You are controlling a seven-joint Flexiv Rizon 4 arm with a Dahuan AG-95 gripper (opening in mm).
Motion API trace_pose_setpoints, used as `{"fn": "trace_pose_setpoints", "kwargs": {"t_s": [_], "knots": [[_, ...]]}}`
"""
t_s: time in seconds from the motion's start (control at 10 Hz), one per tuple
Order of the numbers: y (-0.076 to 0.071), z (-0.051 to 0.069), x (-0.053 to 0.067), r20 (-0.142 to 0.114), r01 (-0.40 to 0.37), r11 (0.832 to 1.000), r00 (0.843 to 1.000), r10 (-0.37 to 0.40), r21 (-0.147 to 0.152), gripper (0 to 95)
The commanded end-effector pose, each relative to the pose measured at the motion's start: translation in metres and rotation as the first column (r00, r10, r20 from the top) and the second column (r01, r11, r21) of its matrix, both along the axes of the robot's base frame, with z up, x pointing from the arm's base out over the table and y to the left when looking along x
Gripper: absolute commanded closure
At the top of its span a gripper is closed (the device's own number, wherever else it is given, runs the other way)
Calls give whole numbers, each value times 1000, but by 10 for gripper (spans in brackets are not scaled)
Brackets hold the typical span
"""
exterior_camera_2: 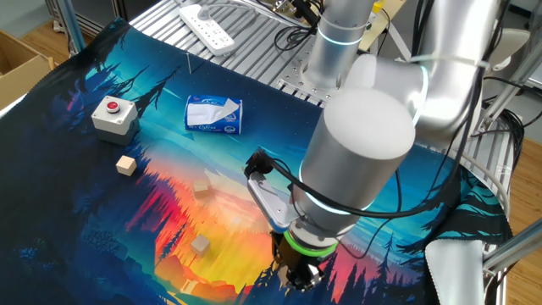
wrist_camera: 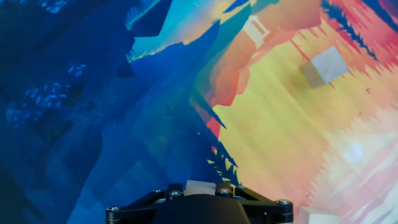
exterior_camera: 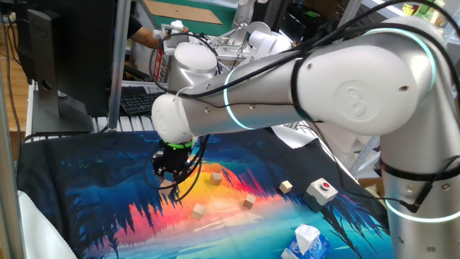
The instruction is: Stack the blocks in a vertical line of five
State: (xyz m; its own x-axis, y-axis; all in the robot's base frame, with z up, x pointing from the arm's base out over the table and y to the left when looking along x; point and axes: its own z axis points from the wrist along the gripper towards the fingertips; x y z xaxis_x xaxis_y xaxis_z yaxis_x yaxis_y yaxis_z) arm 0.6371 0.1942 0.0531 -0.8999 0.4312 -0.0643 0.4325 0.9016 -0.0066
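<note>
No legible writing or brand can be made out on any item. The worktop is covered by a printed cloth of blue forest and orange sunset. Taking the white box with a red button as landmark, and going left to right in the one fixed view: the tool hangs far to its left, pointing down over the cloth; a pale block is seen between its fingers in the hand view, so the tool is clamped on it. Loose blocks lie on the orange patch: one well left of the box, another near the tool, a third closer, and a fourth just beside the box. A blue-and-white carton stands in front of the box. The large silver arm hides much of the worktop behind. A keyboard lies beyond the cloth.
</note>
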Motion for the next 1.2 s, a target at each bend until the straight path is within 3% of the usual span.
{"fn": "trace_pose_setpoints", "kwargs": {"t_s": [0.1, 0.3, 0.5, 0.9, 1.0, 1.2], "knots": [[-1, 20, 1, -16, -114, 994, 993, 114, -4, 950], [-9, 31, 2, -23, -198, 980, 980, 198, 2, 950], [-25, 37, 7, -23, -313, 950, 950, 313, 3, 950], [-61, 37, 16, -28, -452, 892, 892, 452, -1, 950], [-76, 36, 19, -27, -490, 872, 871, 490, -4, 950], [-91, 35, 23, -25, -532, 847, 847, 531, -9, 950]]}}
